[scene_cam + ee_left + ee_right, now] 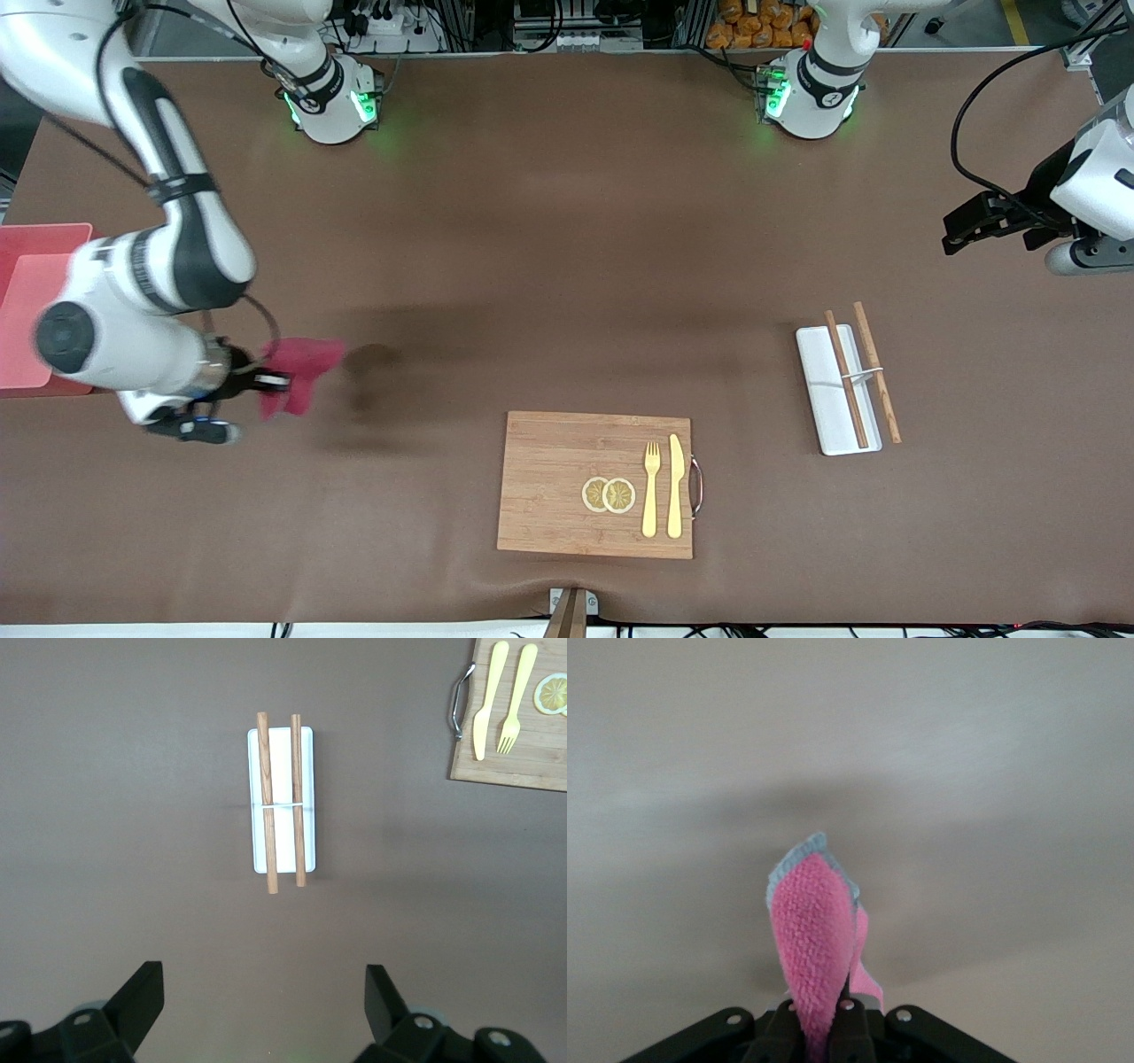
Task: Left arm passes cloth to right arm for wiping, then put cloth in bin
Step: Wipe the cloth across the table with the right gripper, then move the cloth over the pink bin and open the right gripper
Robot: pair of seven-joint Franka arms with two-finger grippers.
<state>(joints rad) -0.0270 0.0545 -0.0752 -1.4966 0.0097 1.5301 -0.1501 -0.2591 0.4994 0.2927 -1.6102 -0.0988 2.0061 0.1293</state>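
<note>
The deep pink-red cloth hangs from my right gripper, which is shut on it above the brown table at the right arm's end. Seen from the right wrist, the cloth rises out of the pinched fingers. The salmon-pink bin stands at the table's edge at that same end, partly hidden by the right arm. My left gripper waits up in the air at the left arm's end, open and holding nothing; its dark fingers stand wide apart over bare table.
A white tray with two wooden sticks lies toward the left arm's end. A wooden board near the front edge carries a gold fork, a knife and lemon slices.
</note>
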